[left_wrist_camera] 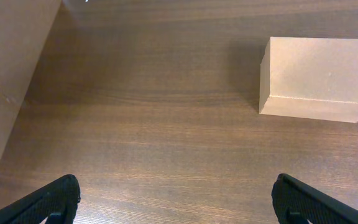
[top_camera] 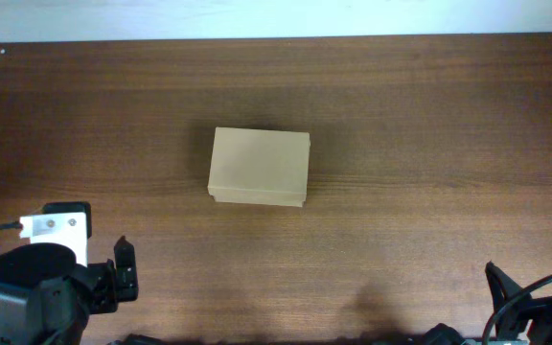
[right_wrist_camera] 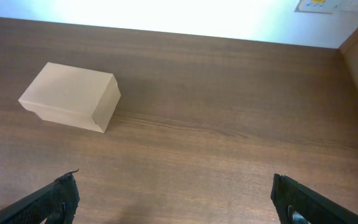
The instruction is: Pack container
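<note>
The container (top_camera: 259,168), a plain tan cardboard box, is sitting near the middle of the wooden table (top_camera: 429,115) with its lid flap lying flat and shut. Its long sides are running left to right in the overhead view, turned very slightly off square to the table edge. Nothing is touching it or lying beside it. In the left wrist view the container (left_wrist_camera: 319,78) is showing at the upper right, partly cut off by the frame. In the right wrist view it (right_wrist_camera: 70,96) is resting at the upper left, casting a soft shadow on the wood.

The left gripper (left_wrist_camera: 175,186) is hanging over bare table, well apart from the box, with its two black fingers spread wide and holding nothing. The right gripper (right_wrist_camera: 174,186) is doing likewise, its fingers also wide apart and empty.

From above, the left arm (top_camera: 46,278) is sitting at the near left corner and the right arm (top_camera: 530,307) at the near right corner, both well clear of the container. A pale wall (right_wrist_camera: 166,12) is running along the far edge of the table.
</note>
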`<state>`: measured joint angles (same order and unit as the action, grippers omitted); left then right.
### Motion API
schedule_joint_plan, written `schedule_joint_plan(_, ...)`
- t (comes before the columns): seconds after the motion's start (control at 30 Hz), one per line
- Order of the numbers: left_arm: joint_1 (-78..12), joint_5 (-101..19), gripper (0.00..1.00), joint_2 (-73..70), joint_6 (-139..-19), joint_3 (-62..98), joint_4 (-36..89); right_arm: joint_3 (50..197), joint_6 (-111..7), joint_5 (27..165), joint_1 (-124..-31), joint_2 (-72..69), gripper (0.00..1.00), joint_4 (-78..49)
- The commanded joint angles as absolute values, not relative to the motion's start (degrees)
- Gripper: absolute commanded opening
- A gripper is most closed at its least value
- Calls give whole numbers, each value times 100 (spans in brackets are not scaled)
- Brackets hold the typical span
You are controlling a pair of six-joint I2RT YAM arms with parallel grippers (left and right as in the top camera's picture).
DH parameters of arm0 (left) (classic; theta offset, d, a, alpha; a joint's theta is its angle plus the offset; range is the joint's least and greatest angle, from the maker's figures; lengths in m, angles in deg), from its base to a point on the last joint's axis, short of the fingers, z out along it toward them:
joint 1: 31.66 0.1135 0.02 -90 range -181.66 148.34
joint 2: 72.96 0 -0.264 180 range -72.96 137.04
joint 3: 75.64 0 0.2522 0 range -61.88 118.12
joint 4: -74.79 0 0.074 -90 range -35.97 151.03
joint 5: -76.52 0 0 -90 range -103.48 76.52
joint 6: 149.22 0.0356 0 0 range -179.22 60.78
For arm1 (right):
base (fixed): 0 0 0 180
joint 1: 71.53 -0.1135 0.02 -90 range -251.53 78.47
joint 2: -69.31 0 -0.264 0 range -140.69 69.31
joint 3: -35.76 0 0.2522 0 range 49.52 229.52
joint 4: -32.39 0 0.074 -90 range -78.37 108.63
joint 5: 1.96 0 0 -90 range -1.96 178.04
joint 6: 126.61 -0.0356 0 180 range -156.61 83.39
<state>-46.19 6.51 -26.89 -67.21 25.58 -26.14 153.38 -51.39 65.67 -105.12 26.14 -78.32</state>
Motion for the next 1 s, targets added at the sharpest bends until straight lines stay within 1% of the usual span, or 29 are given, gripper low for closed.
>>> schedule_joint_plan(0.0, -4640, 712, 100, -2680, -6736, 2525, -2619, 15318, -5172, 6624, -10549, 2570, 99, -7867)
schedule_joint_plan(0.07, -4640, 712, 100, -2680, -6736, 2525, -2619, 15318, -5170, 6549, -10376, 2581, 99, -7858)
schedule_joint_plan(0.2, -4640, 712, 100, -2680, -6736, 2525, -2619, 15287, -5172, 6490, -9653, 2684, 99, -7609)
schedule_joint_plan(0.37, -4640, 712, 100, -2680, -6736, 2525, -2619, 14726, -5174, 6497, -8774, 3162, 99, -6619)
schedule_joint_plan(0.53, -4640, 712, 100, -2680, -6736, 2525, -2619, 13102, -5216, 6851, -8035, 4078, 99, -5119)
schedule_joint_plan(0.7, -4640, 712, 100, -2680, -6736, 2525, -2619, 10947, -5216, 7559, -7502, 5171, 99, -3565)
schedule_joint_plan(0.8, -4640, 712, 100, -2680, -6736, 2525, -2619, 9753, -5216, 7902, -7279, 5689, 99, -2874)
schedule_joint_plan(0.97, -4640, 712, 100, -2680, -6736, 2525, -2619, 8429, -5216, 8287, -7045, 6102, 99, -2002)
